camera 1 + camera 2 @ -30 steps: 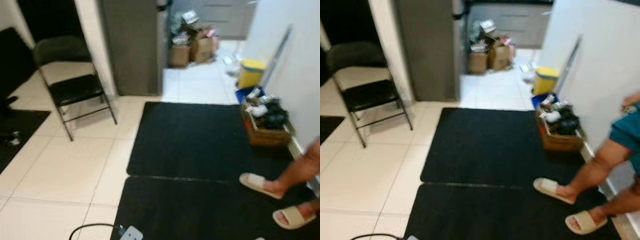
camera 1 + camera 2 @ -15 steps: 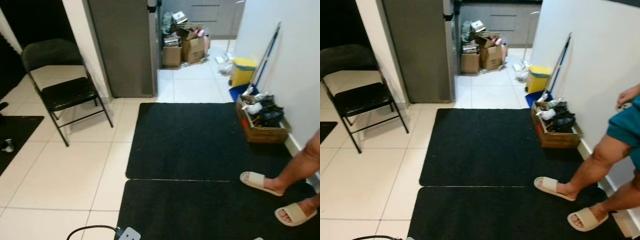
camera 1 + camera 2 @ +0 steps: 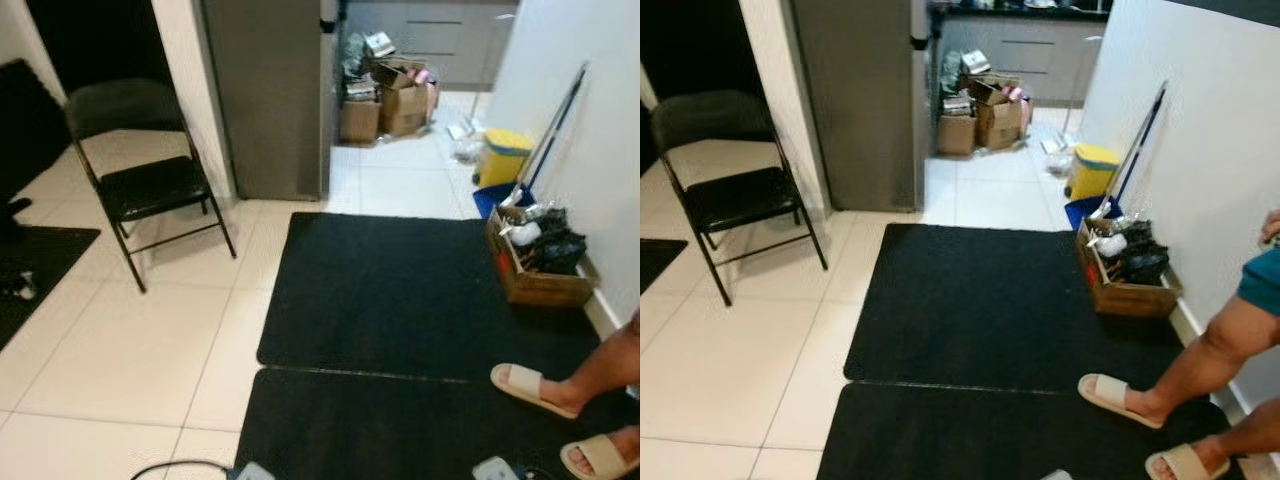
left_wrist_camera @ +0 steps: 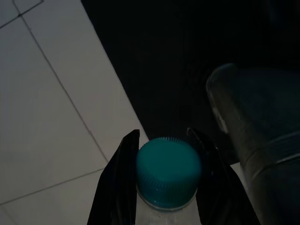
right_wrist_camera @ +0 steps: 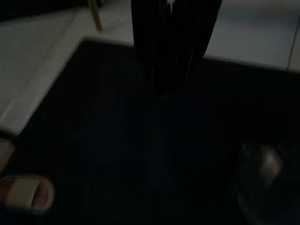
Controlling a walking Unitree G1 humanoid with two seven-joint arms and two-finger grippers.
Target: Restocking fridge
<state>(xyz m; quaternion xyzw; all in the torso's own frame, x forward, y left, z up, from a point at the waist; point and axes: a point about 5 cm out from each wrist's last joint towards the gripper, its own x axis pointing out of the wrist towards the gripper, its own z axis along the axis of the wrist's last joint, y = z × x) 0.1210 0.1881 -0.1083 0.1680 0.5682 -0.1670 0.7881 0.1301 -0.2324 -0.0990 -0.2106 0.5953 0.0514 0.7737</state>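
Left end effector [image 4: 161,145]: your fingers were clamped on the teal-capped bottle [image 4: 168,176], above the floor.
Right end effector [image 5: 165,91]: looked pressed together, but it's dark.
Fridge [image 3: 855,100]: ahead of you, past the black mats [image 3: 970,300].

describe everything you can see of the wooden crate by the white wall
The low, open-topped brown wooden crate sits on the floor against the white wall, at the right edge of the far black floor mat. It looks like plain plank wood, upright and resting flat. It is packed with dark, jumbled items and one whitish piece; what they are cannot be made out. A long-handled tool leans on the wall just behind it.
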